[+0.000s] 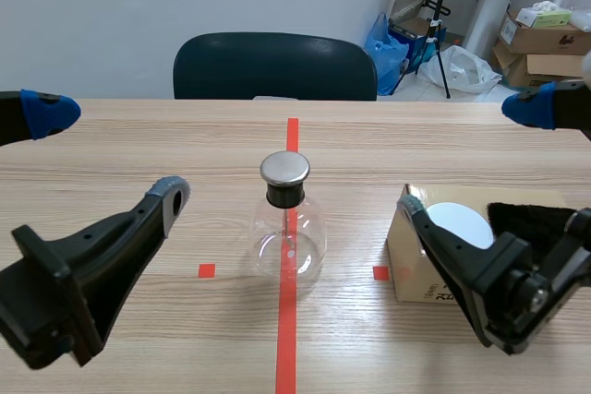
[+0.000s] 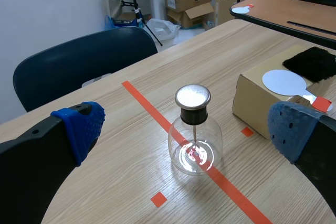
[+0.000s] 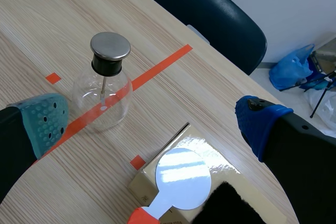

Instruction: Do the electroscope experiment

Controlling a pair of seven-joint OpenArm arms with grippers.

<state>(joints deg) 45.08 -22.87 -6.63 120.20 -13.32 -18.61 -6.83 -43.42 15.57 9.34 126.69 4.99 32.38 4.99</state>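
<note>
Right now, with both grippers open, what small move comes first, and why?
Probably lower the right gripper toward the red handle of the white round paddle on the cardboard box: it lies nearest that arm, beside the black fur cloth; the glass flask stands untouched.

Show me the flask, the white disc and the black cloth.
flask (image 1: pixel 288 228), scene view, on its glass body.
white disc (image 3: pixel 184 178), right wrist view, middle of its face.
black cloth (image 2: pixel 314 64), left wrist view, middle of its top.

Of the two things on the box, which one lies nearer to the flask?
The white disc, round and flat; the black cloth lies farther from the flask.
</note>
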